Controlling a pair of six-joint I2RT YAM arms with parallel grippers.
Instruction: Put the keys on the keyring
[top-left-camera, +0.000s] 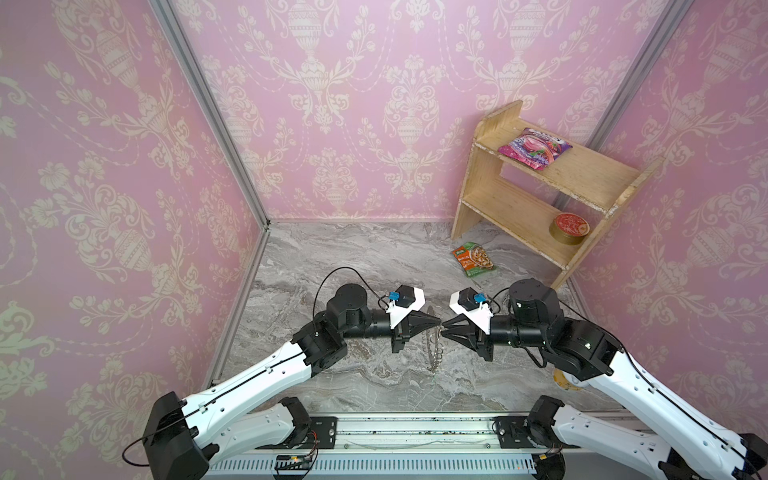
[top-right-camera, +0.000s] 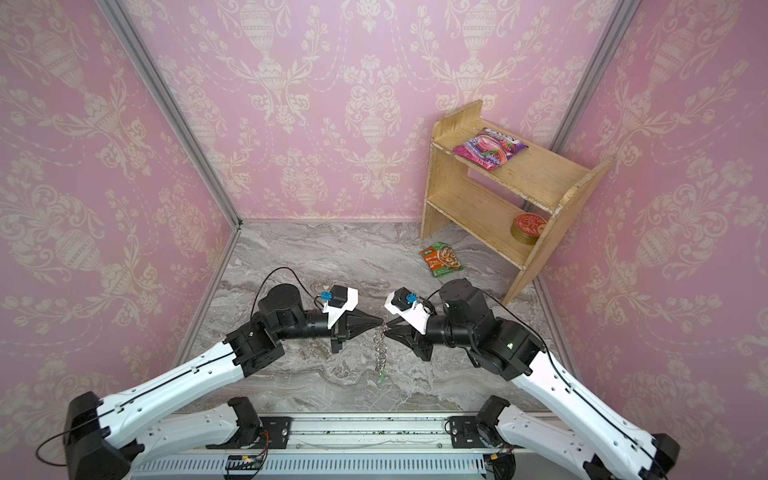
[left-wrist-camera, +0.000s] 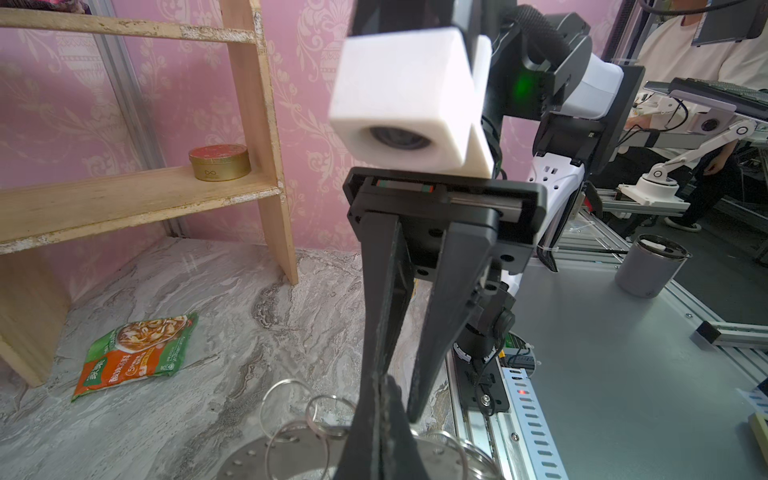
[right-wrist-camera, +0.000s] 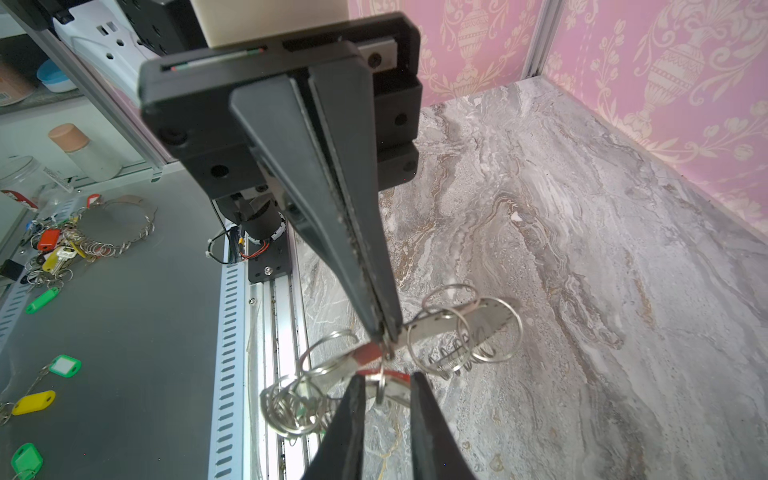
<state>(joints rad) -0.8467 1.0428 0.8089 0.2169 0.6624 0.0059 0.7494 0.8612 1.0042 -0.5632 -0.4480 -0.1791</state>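
Note:
The keyring (top-left-camera: 432, 353) (top-right-camera: 379, 349) hangs upright and edge-on above the marble floor between my two grippers. My left gripper (top-left-camera: 437, 322) (left-wrist-camera: 380, 411) is shut on its upper rim; the flat grey plate (left-wrist-camera: 286, 455) and its wire loops show beside the jaws. In the right wrist view the keyring (right-wrist-camera: 482, 318) hangs from the left gripper's shut tips. A key with a red tag (right-wrist-camera: 365, 353) sits at that spot. My right gripper (top-left-camera: 445, 331) (right-wrist-camera: 387, 380) is open, and a small ring of the red-tagged key lies between its fingertips. A green tag (top-right-camera: 382, 377) dangles at the keyring's bottom.
A wooden shelf (top-left-camera: 540, 208) stands at the back right with a pink packet (top-left-camera: 534, 147) and a round tin (top-left-camera: 568, 228) on it. An orange-green food packet (top-left-camera: 473, 259) lies on the floor before it. Pink walls close three sides. Spare tagged keys (right-wrist-camera: 54, 245) lie outside on the bench.

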